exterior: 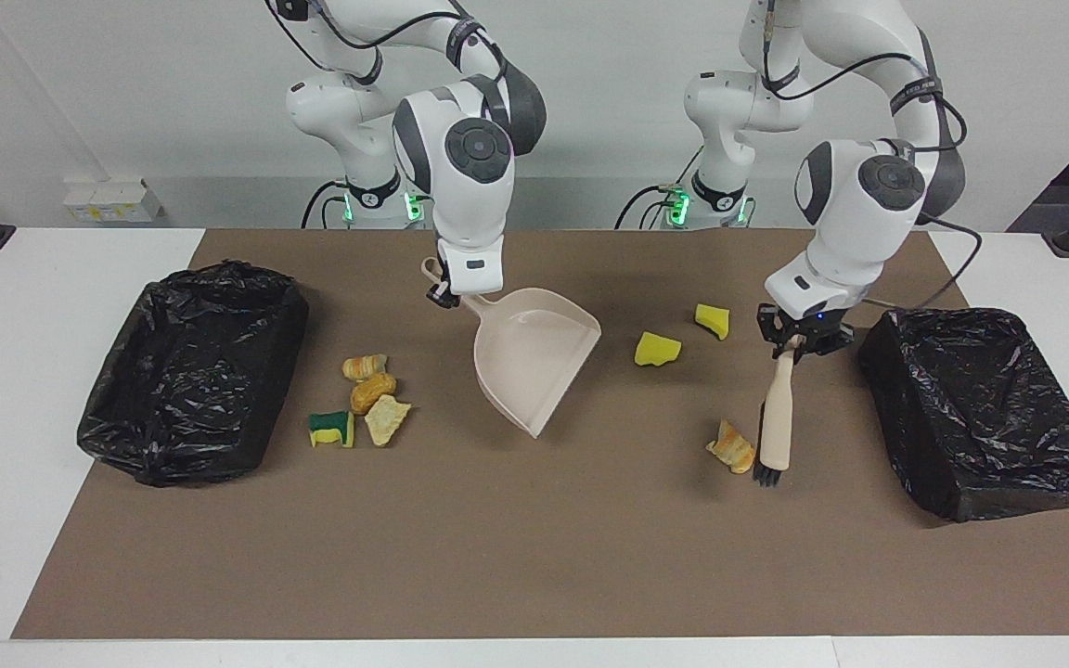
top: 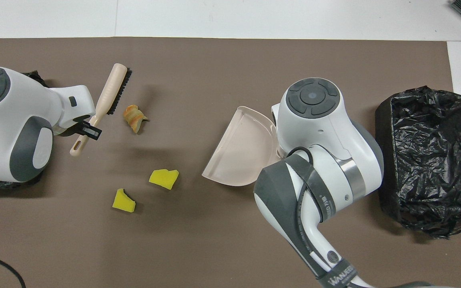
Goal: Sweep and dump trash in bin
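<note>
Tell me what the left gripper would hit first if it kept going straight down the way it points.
Probably the brown mat. The left gripper, shut on the brush handle, points down with the bristles beside the striped bread scrap; whether they touch is unclear.

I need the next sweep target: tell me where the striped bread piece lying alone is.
The striped bread piece lies on the brown mat toward the left arm's end, right beside the bristles of the brush, farther from the robots than the two yellow sponge chunks.

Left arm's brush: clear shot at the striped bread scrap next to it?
Probably yes. The brush in the left claw hangs with its bristles right beside the striped bread scrap, with bare mat between it and the dustpan.
</note>
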You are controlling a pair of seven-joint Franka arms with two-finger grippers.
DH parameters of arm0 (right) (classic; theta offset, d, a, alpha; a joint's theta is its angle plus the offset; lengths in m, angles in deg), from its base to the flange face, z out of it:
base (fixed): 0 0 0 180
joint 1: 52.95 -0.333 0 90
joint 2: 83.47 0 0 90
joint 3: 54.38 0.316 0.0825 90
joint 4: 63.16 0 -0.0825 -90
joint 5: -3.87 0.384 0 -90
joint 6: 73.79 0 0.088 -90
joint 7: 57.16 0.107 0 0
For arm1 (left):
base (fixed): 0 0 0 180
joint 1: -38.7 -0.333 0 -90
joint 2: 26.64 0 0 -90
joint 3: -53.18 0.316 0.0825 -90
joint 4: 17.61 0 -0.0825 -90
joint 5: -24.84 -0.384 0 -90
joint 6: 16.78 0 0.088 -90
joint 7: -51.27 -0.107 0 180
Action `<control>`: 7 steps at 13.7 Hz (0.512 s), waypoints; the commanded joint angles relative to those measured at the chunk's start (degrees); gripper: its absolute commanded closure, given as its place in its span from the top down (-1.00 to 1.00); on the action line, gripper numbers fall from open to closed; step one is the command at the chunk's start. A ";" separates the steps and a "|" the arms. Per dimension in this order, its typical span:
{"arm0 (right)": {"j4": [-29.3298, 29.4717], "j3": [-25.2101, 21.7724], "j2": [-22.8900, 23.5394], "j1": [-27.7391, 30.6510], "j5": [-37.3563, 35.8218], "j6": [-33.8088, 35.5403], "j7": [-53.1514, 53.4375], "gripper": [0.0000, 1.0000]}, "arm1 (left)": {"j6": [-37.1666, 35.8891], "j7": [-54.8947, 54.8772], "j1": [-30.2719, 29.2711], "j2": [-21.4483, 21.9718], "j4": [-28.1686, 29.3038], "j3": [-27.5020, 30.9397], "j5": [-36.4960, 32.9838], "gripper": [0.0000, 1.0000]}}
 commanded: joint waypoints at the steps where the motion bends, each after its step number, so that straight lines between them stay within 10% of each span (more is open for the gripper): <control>1: -11.64 0.61 -6.24 0.17 -1.24 -8.46 -6.35 -1.00 | 3.44 -11.42 -3.10 -3.98 -2.29 -0.74 -0.97 -1.00; 7: -18.41 0.61 -9.59 0.18 -3.88 -13.92 -21.30 -1.00 | 3.55 -20.61 -3.64 0.75 7.35 -0.65 -1.85 -1.00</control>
